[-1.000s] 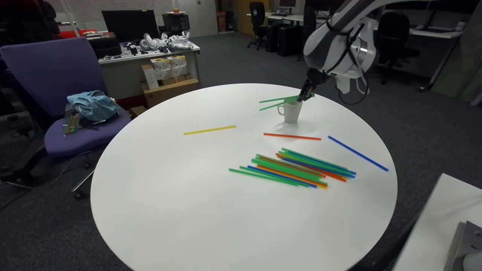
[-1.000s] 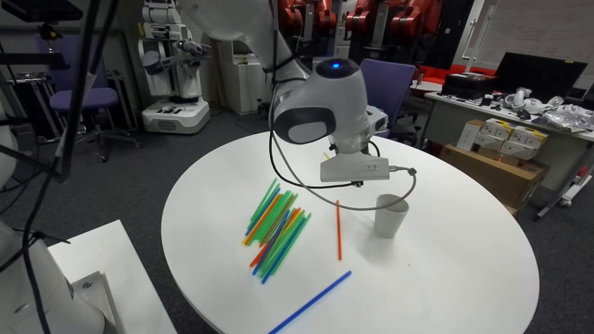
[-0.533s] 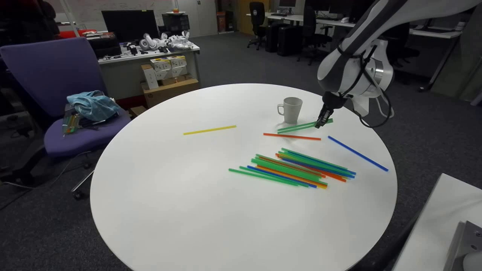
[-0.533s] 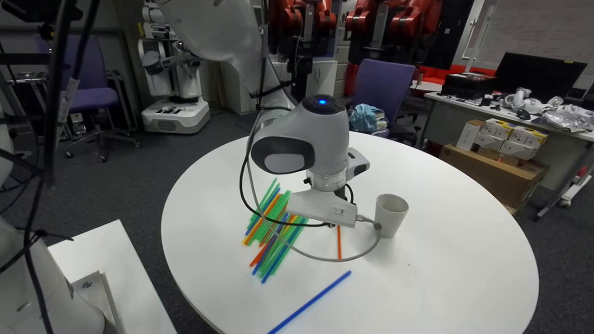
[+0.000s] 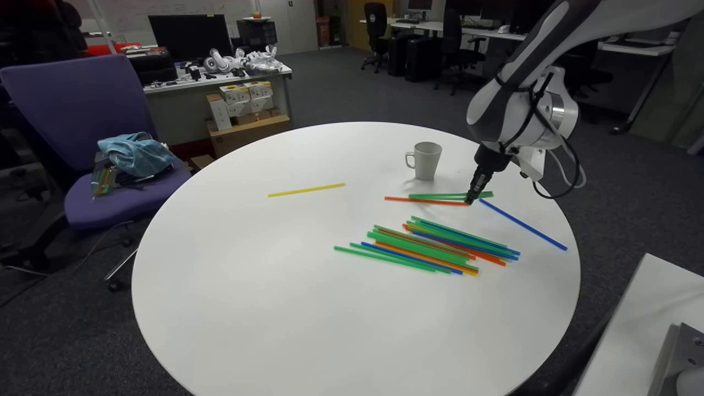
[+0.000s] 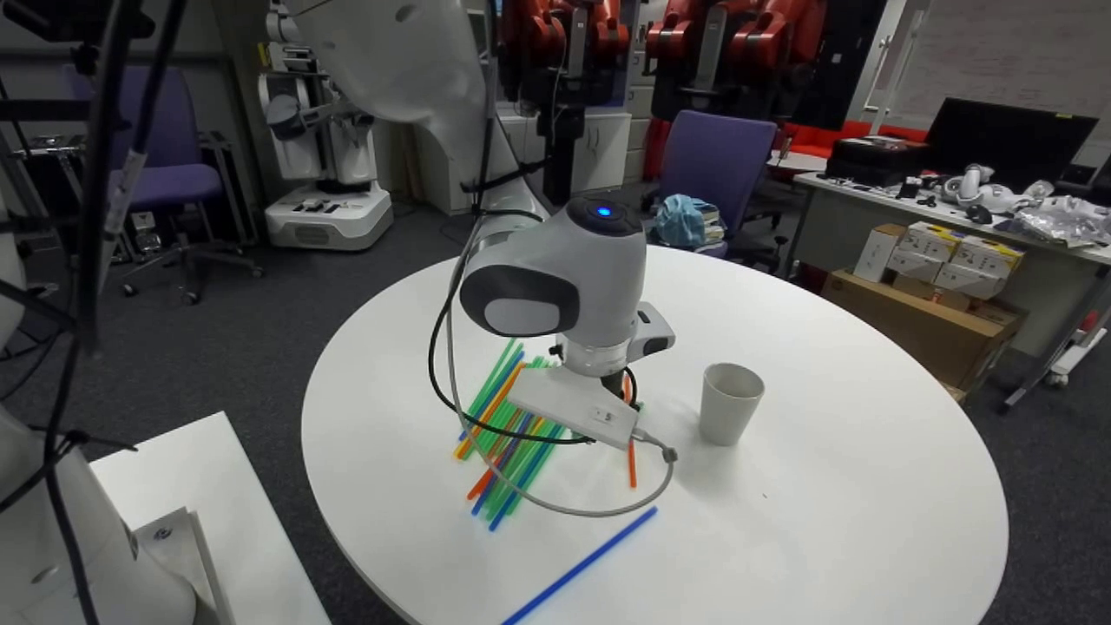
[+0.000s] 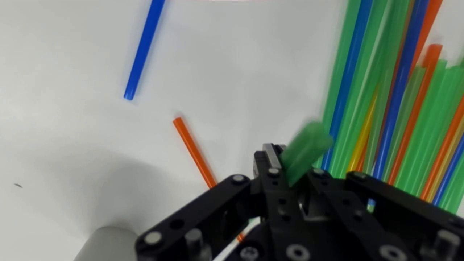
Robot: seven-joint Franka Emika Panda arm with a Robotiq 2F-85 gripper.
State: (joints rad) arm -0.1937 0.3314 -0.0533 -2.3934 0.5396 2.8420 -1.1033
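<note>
My gripper is shut on green straws, at least two, which fan slightly apart. In the wrist view the gripper shows their blurred ends sticking out past the fingers. In an exterior view the held straws lie low, beside the orange-red straw; I cannot tell if they touch the table. That orange-red straw also shows in the wrist view. The white mug stands upright near the gripper, and it shows in an exterior view; only part of it is in the wrist view.
A pile of green, blue, orange and yellow straws lies close by on the round white table. A single blue straw and a single yellow straw lie apart. A purple chair stands beside the table.
My gripper has moved away from above the mug and down toward the straw pile, carrying the green straws. The held straws have turned a little. The mug and the other straws have stayed put.
</note>
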